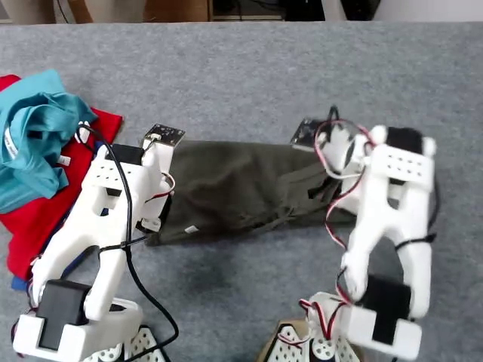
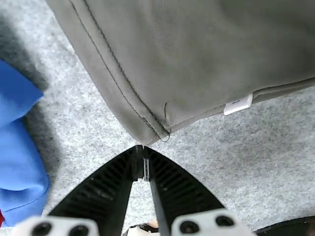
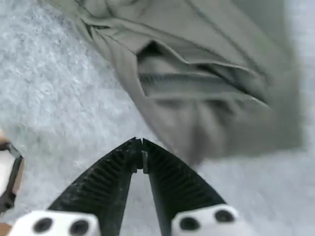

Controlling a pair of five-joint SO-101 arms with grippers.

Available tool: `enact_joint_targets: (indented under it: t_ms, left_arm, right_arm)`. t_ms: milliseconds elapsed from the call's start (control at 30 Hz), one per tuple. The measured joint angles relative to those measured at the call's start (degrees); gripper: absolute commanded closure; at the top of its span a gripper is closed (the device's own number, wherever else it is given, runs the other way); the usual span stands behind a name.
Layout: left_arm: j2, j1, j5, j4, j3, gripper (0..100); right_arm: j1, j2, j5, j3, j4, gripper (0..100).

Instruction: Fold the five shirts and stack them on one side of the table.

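Observation:
An olive shirt point(image 1: 241, 188), folded into a long band, lies across the middle of the grey table point(image 1: 249, 68). My left gripper point(image 2: 142, 164) is shut and empty, its tips just short of the shirt's stitched corner point(image 2: 152, 129), near a small white tag point(image 2: 237, 104). In the high view the left gripper point(image 1: 151, 225) sits at the shirt's left end. My right gripper point(image 3: 141, 157) is also shut and empty, over bare table beside the rumpled edge of the olive shirt point(image 3: 197, 98). The right arm point(image 1: 392, 188) stands over the shirt's right end.
A pile of shirts lies at the table's left edge: teal point(image 1: 34, 132) on top, red point(image 1: 38, 219) beneath, and blue cloth point(image 2: 17, 147) close to my left gripper. A strip along the table's far edge is bare grey felt.

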State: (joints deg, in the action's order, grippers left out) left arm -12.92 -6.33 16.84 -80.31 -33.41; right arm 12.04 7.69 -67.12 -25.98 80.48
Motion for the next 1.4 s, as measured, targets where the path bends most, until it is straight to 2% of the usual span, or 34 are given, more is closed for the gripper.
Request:
enact_joint_targets:
  t_ms: [200,467,733,967,1067,1167,1233,1400]
  left_arm:
    - [0.0,0.0,0.0,0.0,0.0,98]
    - [0.0,0.0,0.0,0.0,0.0,98]
    - [0.0,0.0,0.0,0.0,0.0,98]
    - [0.0,0.0,0.0,0.0,0.0,98]
    - [0.0,0.44,0.0,0.0,0.0,98]
    - [0.0,0.97,0.0,0.0,0.0,98]
    - [0.0,0.97,-0.44,0.0,0.0,98]
    - [0.0,2.55,-2.29,0.0,0.0,98]
  right_arm:
    - [-1.76,-11.6,7.3,-0.09,-15.21,99.0]
    - [-6.42,-13.63,20.66,13.63,-10.99,99.0]
    - [-8.09,-20.57,22.07,13.89,-17.67,99.3]
    - [-4.04,-13.8,30.86,26.11,-2.81,99.3]
    - [-0.88,-6.77,31.56,29.01,2.64,99.3]
    - [-1.32,-2.46,26.11,26.37,7.12,99.3]
    - [-1.23,-1.67,24.62,21.36,6.42,99.3]
    - [-1.41,-3.52,28.66,5.19,-8.79,99.0]
